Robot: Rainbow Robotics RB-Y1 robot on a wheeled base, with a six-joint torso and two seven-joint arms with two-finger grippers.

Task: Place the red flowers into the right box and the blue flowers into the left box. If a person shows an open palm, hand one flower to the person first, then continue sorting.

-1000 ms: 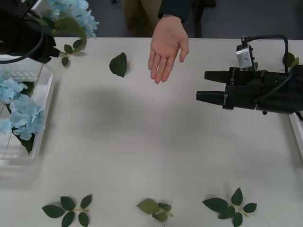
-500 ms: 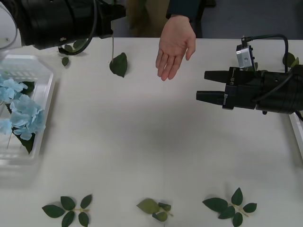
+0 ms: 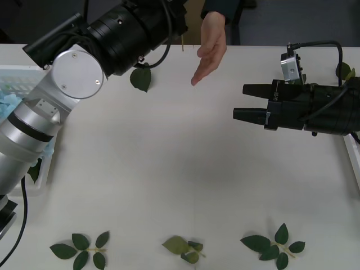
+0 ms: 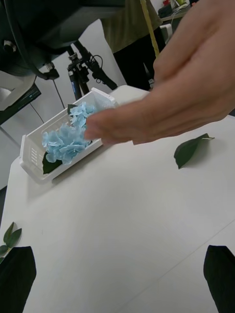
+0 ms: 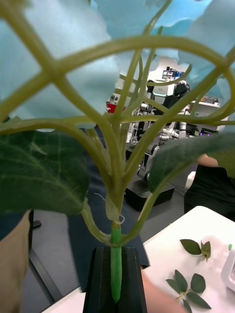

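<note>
Step in hand: handover. The left box (image 3: 17,76) holds blue flowers (image 4: 66,139). The left gripper (image 5: 116,279), fingers clamped on a blue flower's stem (image 5: 115,266), reaches up beside the open palm (image 3: 209,48). The right gripper (image 3: 243,102) waits at right, fingers apart, empty. Next: lay the stem in the palm, then let go.

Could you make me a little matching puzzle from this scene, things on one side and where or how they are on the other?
Things:
1. left gripper
2. right gripper
3. left box
4. hand

States:
a. holds blue blooms
b. open, over the table's right side
c. reaching in at the far edge
d. shut on a flower stem

Pairs: 1-d, 2-b, 3-a, 4-c
</note>
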